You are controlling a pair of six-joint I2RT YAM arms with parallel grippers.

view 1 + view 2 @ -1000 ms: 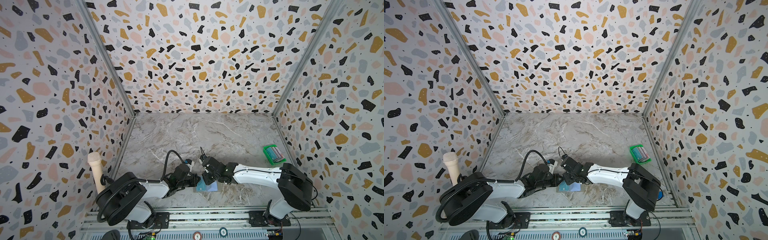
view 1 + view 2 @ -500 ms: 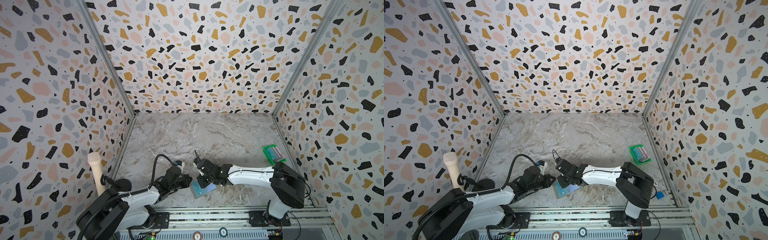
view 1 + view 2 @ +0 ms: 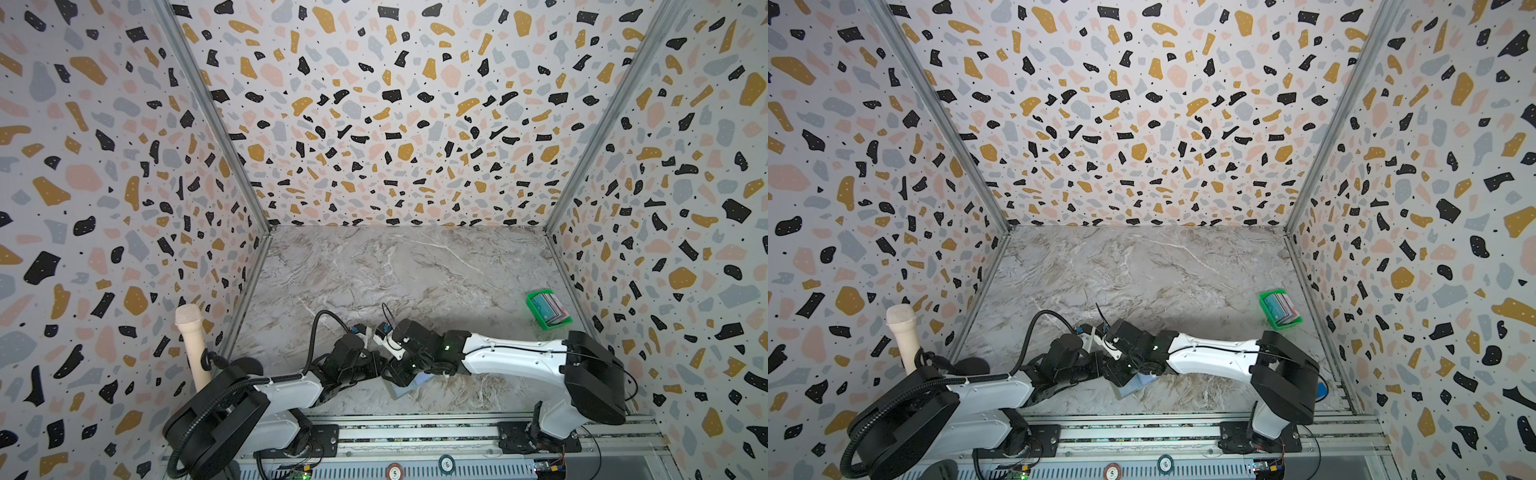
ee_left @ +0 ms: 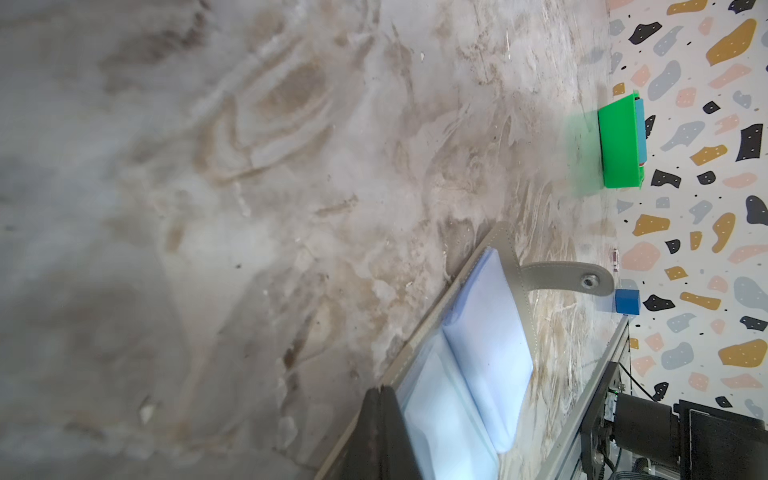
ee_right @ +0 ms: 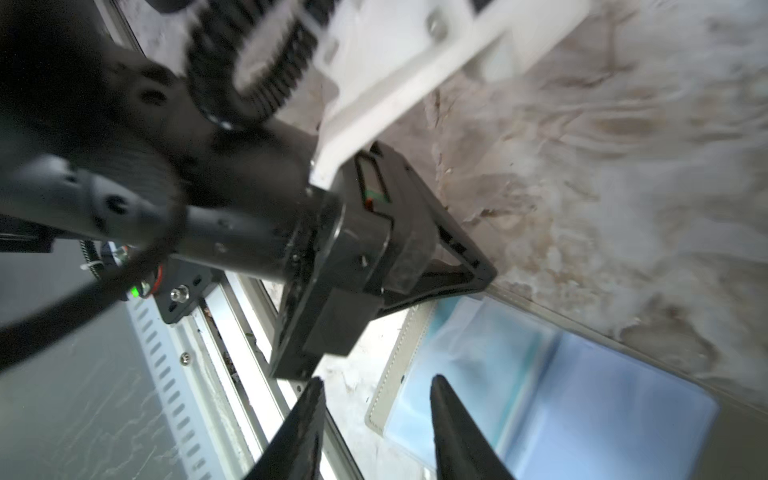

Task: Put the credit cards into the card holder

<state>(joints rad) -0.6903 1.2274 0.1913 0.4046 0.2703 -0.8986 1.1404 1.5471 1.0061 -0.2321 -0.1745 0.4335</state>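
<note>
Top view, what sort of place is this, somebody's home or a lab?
Most likely a robot test booth, not a home. Terrazzo-print panels box in a marble-look tabletop on three sides, two robot arms are bolted to a metal rail along its front, and a microphone stands at the left.

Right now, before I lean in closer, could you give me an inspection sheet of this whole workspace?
Surface: marble-patterned table, no spill seen.
Job's things: card holder lies open near the front edge, clear pockets up; credit cards sit stacked in a green tray by the right wall.
Clutter: small blue block at the front right corner.
Hands: left hand shut, apparently pinching the card holder's edge; right hand open and empty, over the card holder's edge.
Cables: black cable loops up off the left arm, away from the card holder.
Surroundings: speckled walls on three sides; beige microphone by the left arm's base.
</note>
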